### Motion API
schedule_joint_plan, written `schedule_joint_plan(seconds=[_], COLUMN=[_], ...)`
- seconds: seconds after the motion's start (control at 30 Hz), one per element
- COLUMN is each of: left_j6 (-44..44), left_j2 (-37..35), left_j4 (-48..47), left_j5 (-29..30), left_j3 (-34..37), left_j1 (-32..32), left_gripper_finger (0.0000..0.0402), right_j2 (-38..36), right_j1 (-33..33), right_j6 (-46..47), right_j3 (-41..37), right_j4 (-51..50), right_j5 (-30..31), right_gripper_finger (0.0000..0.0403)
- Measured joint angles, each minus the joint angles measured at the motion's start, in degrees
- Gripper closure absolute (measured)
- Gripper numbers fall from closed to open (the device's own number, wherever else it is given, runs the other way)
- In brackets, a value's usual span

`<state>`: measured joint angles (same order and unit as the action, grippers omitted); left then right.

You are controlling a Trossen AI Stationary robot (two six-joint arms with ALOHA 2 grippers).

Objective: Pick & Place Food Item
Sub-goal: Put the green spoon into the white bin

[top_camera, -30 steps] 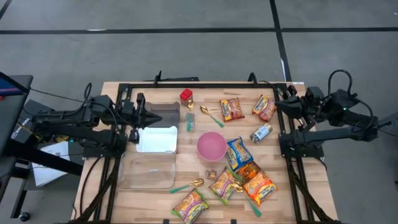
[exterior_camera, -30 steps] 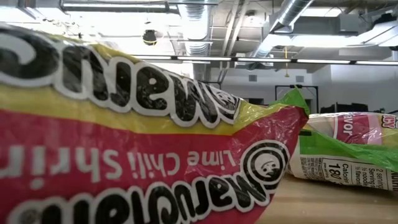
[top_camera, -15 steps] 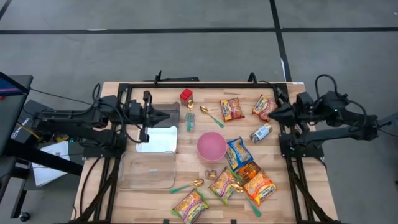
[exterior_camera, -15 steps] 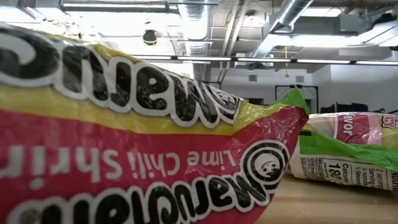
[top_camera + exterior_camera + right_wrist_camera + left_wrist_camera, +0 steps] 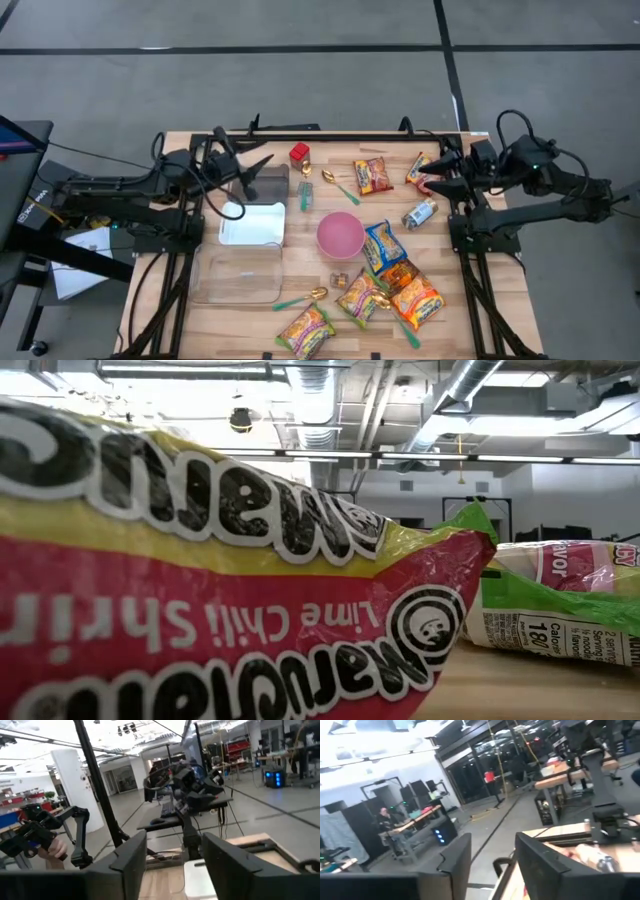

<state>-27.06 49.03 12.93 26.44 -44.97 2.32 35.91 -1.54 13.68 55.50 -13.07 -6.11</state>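
Several ramen packets lie on the wooden table: two at the far side [image 5: 373, 175] [image 5: 424, 170] and several near the front right [image 5: 398, 280]. One red and yellow packet [image 5: 220, 590] fills the low view. My left gripper [image 5: 258, 172] [image 5: 492, 855] is open and empty, raised over the far left of the table above a dark grey tub [image 5: 266, 181]. My right gripper [image 5: 432, 176] [image 5: 175, 855] is open and empty at the far right, beside the far right packet.
A white tray [image 5: 252, 223], a clear container [image 5: 240, 272], a pink bowl [image 5: 340, 235], a can [image 5: 420, 213], a red-capped bottle [image 5: 299, 153] and spoons [image 5: 340, 185] [image 5: 300, 298] lie on the table. A black frame [image 5: 330, 134] runs along the far edge.
My left gripper has gone up and toward the far edge, and has turned and tipped up so that its view looks into the room. My right gripper has gone toward the table's left, closer to the far right ramen packet. No object has moved.
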Motion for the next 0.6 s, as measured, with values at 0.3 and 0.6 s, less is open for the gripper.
schedule_joint_plan(seconds=[0.3,0.6], left_j6=[-4.13,-4.21], left_j2=[2.86,7.62], left_j4=[4.48,13.28], left_j5=[-0.09,-10.08], left_j3=[0.0,0.0], left_j1=[1.71,8.48], left_gripper_finger=[0.0223,0.0217], right_j2=[1.16,1.15], right_j1=[-0.02,-0.09], right_j6=[-3.8,-4.71], right_j3=[4.48,4.51], right_j4=[-3.18,-3.27], right_j5=[0.11,0.16], right_gripper_finger=[0.0186,0.0187])
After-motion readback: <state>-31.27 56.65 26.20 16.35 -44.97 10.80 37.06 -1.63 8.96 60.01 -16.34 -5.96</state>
